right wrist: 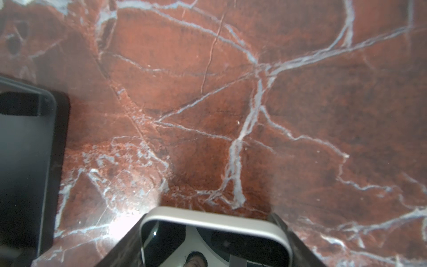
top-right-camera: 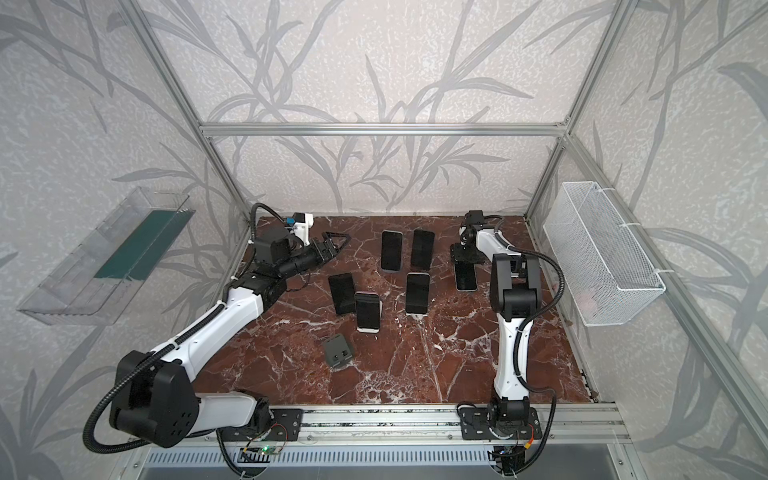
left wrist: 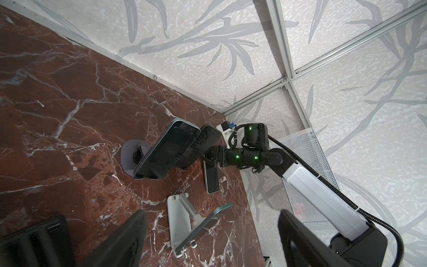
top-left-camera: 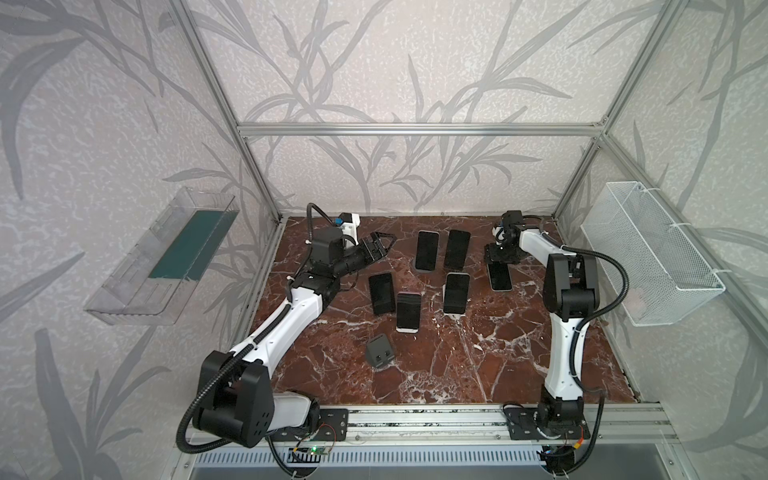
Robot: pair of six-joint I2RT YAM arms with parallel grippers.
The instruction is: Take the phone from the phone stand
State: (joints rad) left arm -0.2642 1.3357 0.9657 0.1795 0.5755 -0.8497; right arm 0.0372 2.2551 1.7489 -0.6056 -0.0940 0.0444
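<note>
— At upper right of the tabletop, what do we have?
— Our right hand is closed tight on the upper end of a white-edged phone. The phone lies low over the marble, and we cannot tell whether its lower end touches.
— And our left hand?
— It hangs above the tabletop's upper left, jaws wide apart, gripping nothing. Five other phones stand propped mid-frame, screens dark. An empty dark phone stand sits below them, well apart from the held phone.
</note>
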